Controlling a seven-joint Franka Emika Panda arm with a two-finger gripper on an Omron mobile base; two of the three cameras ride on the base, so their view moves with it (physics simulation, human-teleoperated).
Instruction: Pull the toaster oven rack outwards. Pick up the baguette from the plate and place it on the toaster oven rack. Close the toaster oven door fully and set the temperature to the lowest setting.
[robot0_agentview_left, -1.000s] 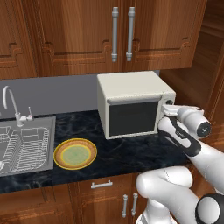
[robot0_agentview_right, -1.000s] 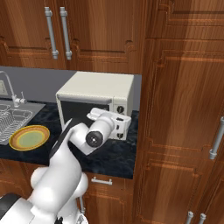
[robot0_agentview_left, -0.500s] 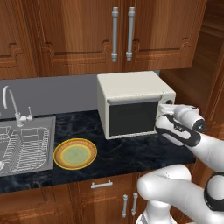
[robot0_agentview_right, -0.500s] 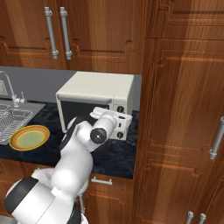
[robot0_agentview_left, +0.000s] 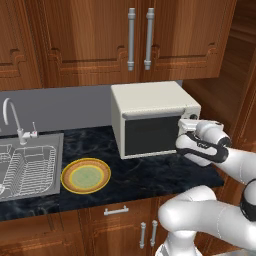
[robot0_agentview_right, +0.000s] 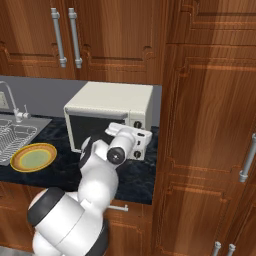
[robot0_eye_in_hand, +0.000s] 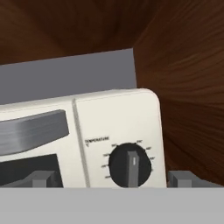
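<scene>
My gripper (robot0_eye_in_hand: 109, 179), fingers spread wide and empty, faces the toaster oven (robot0_eye_in_hand: 118, 127) squarely, its temperature knob (robot0_eye_in_hand: 130, 165) dead ahead between my fingertips, pointer upright

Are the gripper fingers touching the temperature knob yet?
Apart. In the hand view the fingertips sit wide on either side of the temperature knob, with panel showing between.

My work surface is a dark marbled counter (robot0_agentview_left: 145, 175). On it: the toaster oven (robot0_agentview_left: 150, 117) toward the right end, door shut; the plate (robot0_agentview_left: 85, 175) lies apart to its left. A sink (robot0_agentview_left: 30, 165) is set in at the counter's left end.
</scene>
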